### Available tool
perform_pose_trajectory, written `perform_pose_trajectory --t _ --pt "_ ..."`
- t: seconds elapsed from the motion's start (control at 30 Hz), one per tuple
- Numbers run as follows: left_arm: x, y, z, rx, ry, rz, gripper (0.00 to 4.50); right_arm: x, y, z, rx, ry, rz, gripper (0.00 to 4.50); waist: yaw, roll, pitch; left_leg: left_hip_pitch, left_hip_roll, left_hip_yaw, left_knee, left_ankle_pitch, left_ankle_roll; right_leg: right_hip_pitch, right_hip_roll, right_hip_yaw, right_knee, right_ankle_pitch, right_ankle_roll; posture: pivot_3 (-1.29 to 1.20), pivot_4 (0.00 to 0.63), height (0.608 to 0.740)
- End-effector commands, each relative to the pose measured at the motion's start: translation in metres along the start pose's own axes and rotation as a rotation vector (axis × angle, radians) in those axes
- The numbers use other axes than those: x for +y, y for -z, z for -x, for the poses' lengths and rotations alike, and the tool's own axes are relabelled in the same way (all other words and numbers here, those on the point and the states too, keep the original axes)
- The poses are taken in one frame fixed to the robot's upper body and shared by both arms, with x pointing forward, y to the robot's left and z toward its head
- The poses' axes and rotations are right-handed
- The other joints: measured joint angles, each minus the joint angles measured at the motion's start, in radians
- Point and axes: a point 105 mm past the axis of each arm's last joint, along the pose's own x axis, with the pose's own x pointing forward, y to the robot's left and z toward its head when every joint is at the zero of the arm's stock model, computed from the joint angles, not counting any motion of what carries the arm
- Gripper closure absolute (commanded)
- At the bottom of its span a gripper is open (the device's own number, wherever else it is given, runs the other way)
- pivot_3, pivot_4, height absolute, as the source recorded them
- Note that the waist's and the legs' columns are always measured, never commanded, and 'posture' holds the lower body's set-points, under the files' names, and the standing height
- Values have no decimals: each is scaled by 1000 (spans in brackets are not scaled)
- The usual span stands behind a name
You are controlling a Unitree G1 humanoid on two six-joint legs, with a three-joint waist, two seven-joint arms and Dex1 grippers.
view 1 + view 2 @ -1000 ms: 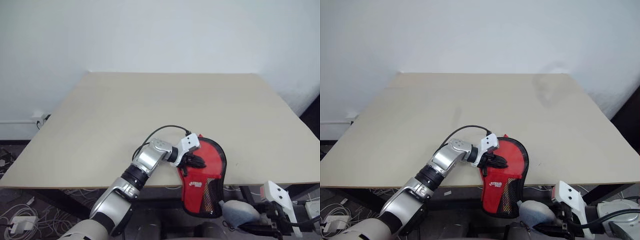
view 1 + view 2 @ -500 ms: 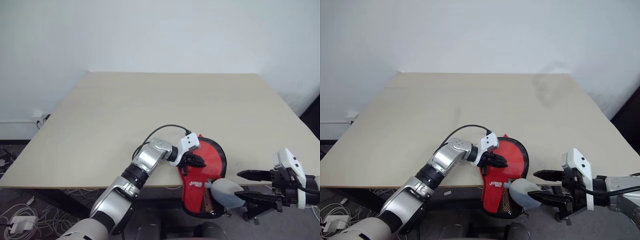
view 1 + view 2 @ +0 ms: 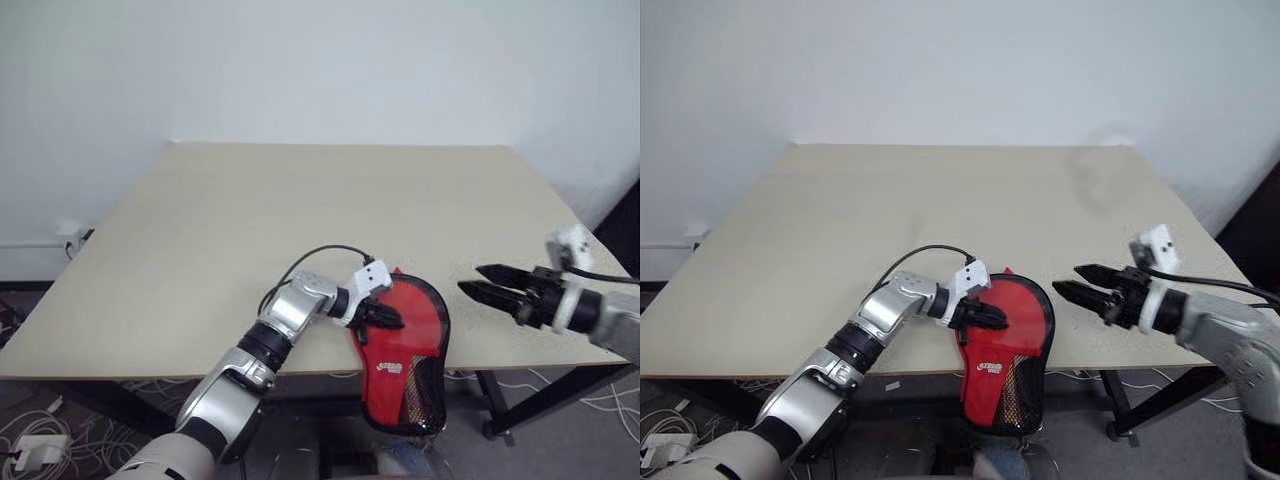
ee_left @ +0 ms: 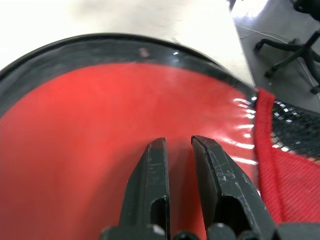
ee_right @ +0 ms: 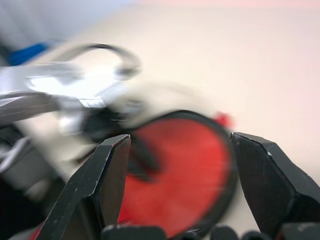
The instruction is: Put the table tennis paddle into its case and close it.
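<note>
Case [image 3: 405,340]: red see-through side up, black piping; lower centre of the left eye view, round end on the table [image 3: 300,210], narrow mesh end hanging past the near edge.
Paddle: red face seen through the case's clear side.
Left gripper [image 3: 388,319]: on the case's round end, fingers [image 4: 155,175] nearly together, pressed on the clear panel.
Right gripper [image 3: 478,281]: lower right, just beside the case, apart from it; jaws spread wide, empty.

We see the case [image 3: 405,352] at the table's [image 3: 300,220] near edge, its narrow end overhanging; left gripper [image 3: 385,318] on it, right gripper [image 3: 487,282] just right
</note>
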Motion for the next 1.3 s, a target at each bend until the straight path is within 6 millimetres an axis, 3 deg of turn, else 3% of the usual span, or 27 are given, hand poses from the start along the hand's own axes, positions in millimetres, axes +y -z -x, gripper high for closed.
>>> perform_pose_trajectory --t 0.03,0.3,0.57,0.7,0.83,1.07,1.23,1.3 --pt "12 12 15 40 -51 45 3726 -20 9 -20 32 94 -98 1039 0 1 0 -1 0 0 0 0 0 -1 0 0 0 0 0 0 0 724" --pt "10 10 45 5 -49 75 3726 -20 38 -59 194 122 -152 1039 -1 6 1 -1 0 1 0 0 0 -1 0 0 1 0 0 0 0 724" --pt "-12 15 84 23 3 42 3726 -23 46 -70 224 137 -196 1039 -10 13 5 -1 1 3 0 2 -3 -1 1 1 1 0 0 0 0 724" --pt "-13 16 89 23 -10 51 3726 -21 45 -70 222 116 -222 1039 -9 13 6 -1 1 3 0 2 -4 -1 1 1 1 1 0 0 0 724" --pt "-11 11 85 -5 -22 66 3726 -18 38 -71 194 94 -250 1845 -10 14 6 -1 0 3 0 3 -4 -1 1 2 1 1 0 0 0 724" --pt "-12 13 81 1 -16 70 3726 -12 34 -72 184 64 -266 4322 -11 14 6 -1 1 5 -2 4 -6 -1 3 4 1 1 1 0 0 724" --pt "-12 15 82 7 -17 76 3726 -4 21 -75 115 13 -278 4471 -11 14 6 -1 1 6 -2 4 -6 -2 2 4 1 1 1 0 0 724" --pt "-12 15 82 9 -14 80 3726 -2 1 -78 9 7 -301 4471 -12 15 7 -1 1 6 -2 4 -6 -2 3 4 1 1 1 0 0 724"
